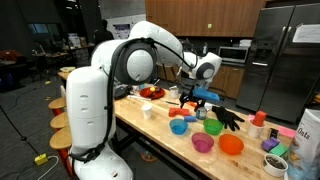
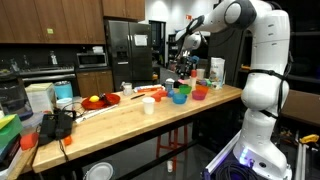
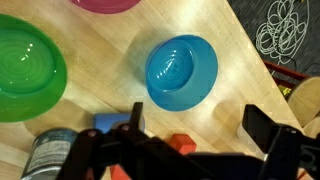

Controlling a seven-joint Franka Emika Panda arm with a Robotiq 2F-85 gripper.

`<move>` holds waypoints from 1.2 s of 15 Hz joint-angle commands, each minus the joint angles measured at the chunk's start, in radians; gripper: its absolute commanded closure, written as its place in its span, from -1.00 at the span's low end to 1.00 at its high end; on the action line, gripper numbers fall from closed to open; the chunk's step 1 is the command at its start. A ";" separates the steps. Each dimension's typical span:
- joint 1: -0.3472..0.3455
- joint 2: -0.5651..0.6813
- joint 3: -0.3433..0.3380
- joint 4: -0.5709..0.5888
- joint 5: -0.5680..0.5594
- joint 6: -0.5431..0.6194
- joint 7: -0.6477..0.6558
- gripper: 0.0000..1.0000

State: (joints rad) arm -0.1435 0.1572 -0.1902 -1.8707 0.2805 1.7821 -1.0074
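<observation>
In the wrist view I am keeping the jaws spread wide and gripping nothing. The blue bowl is lying on the counter just ahead of the gap between them, untouched and empty. A green bowl is sitting beside it, also empty.

In an exterior view the jaws are hanging above the blue bowl, with an orange bowl sitting nearby.

In an exterior view the blue bowl is resting near the counter's front edge, below the jaws.
</observation>
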 commanded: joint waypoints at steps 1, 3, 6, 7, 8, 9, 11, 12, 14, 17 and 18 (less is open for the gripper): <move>-0.027 0.066 0.033 0.057 -0.006 -0.030 0.026 -1.00; -0.030 0.093 0.044 0.074 -0.012 -0.033 0.038 -1.00; -0.033 0.133 0.059 0.102 -0.026 -0.053 0.052 -1.00; -0.033 0.147 0.064 0.109 -0.030 -0.064 0.054 -1.00; -0.035 0.161 0.070 0.116 -0.027 -0.075 0.053 -1.00; -0.035 0.172 0.078 0.123 -0.022 -0.085 0.054 -1.00; -0.037 0.195 0.092 0.136 -0.013 -0.103 0.049 -1.00; -0.037 0.205 0.099 0.143 -0.009 -0.112 0.052 -1.00; -0.037 0.225 0.112 0.161 -0.008 -0.131 0.055 -1.00; -0.037 0.242 0.123 0.182 -0.013 -0.151 0.072 -1.00; -0.036 0.243 0.123 0.183 -0.016 -0.152 0.088 -1.00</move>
State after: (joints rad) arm -0.1592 0.3833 -0.0858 -1.7303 0.2731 1.6695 -0.9581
